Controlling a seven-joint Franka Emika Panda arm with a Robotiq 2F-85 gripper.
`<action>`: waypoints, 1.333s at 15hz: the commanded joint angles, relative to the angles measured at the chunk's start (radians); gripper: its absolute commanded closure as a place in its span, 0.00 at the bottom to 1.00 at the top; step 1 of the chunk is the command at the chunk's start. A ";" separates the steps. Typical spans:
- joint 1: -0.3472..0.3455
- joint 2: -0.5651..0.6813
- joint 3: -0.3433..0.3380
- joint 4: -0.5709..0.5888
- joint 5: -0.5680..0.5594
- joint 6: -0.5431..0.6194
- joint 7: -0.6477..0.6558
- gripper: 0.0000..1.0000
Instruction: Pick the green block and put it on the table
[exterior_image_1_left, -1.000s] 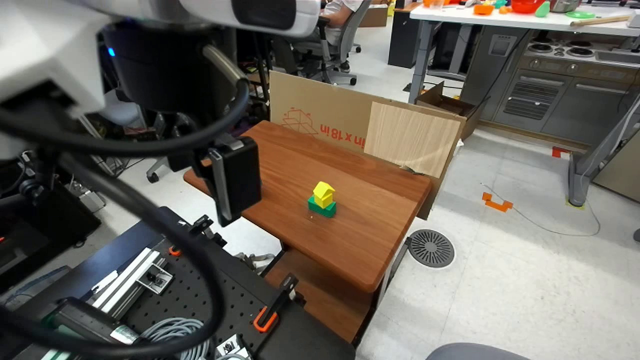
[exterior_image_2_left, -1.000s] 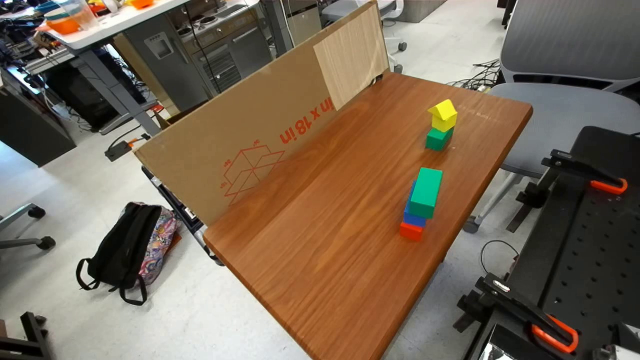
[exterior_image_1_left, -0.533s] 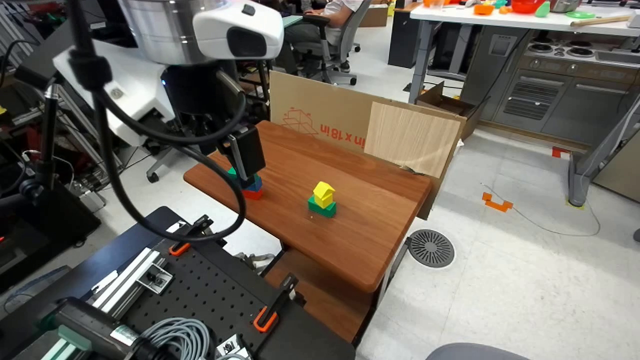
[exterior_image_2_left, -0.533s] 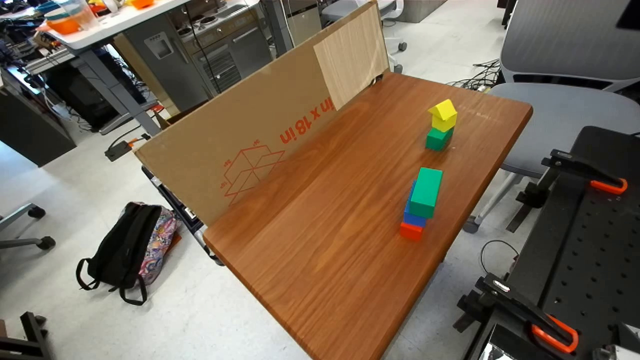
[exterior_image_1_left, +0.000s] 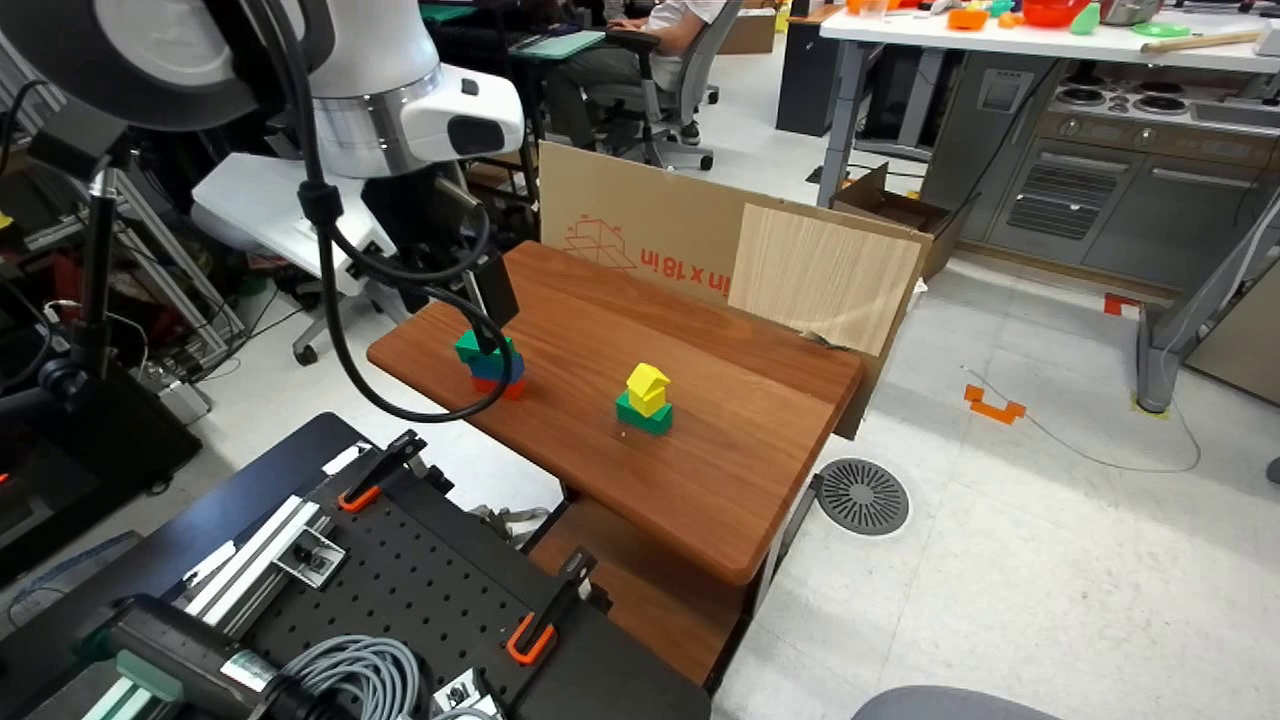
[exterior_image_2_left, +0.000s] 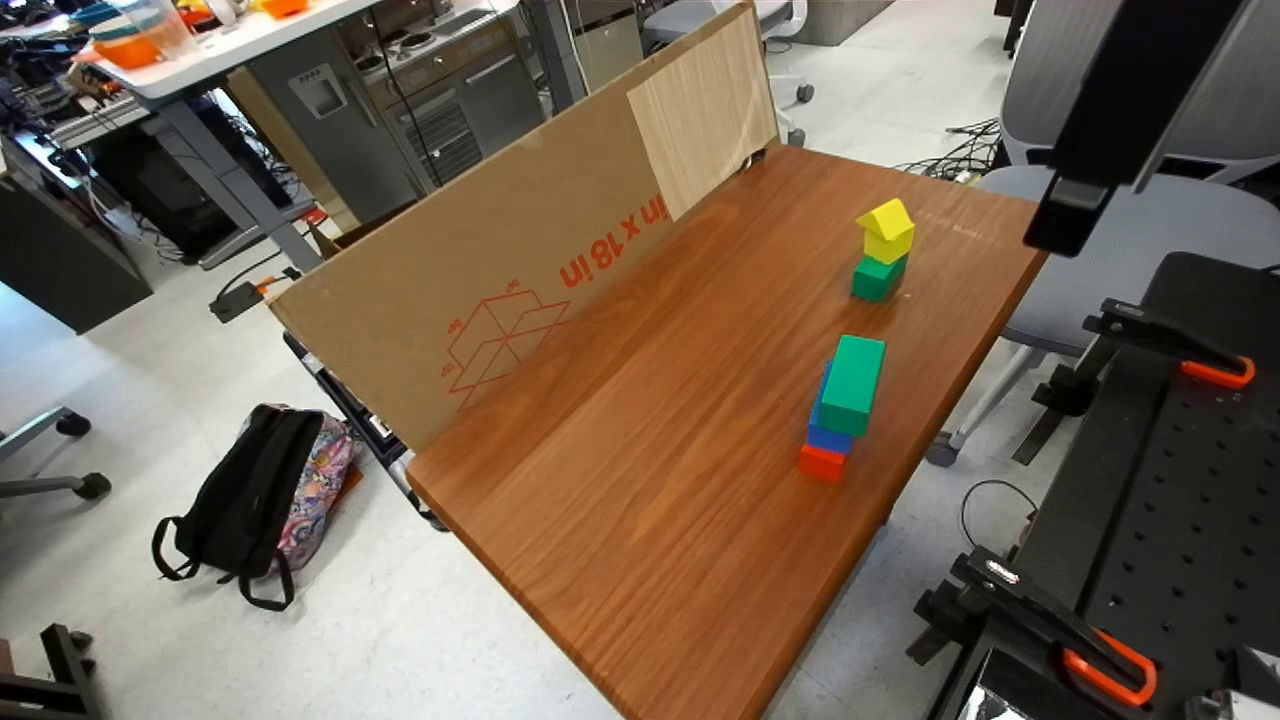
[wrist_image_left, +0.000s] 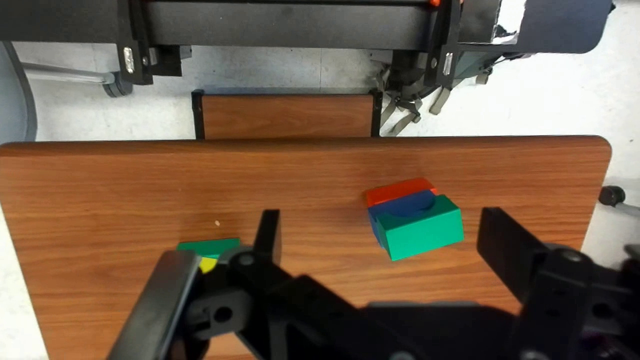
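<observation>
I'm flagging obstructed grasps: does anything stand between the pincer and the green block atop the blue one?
Nothing visible does: in the wrist view, the green block shows uncovered ahead of the open pincer.

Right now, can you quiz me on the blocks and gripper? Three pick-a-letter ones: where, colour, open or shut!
1. Where is the blue block?
A) On the floor
B) Between the red block and a green block
C) Under the red block

2. What colour is the roof-shaped block?
A) Yellow
B) Blue
C) Red

3. The gripper is:
A) Shut on the red block
B) Shut on nothing
C) Open

1 B: both exterior views show red below, green above.
2 A: it's yellow in both.
3 C: the wrist view shows its fingers wide apart.
</observation>
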 joint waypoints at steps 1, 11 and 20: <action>0.019 0.102 0.029 0.047 0.009 0.059 -0.020 0.00; 0.028 0.346 0.108 0.184 -0.046 0.138 -0.007 0.00; 0.041 0.466 0.132 0.273 -0.195 0.128 0.075 0.00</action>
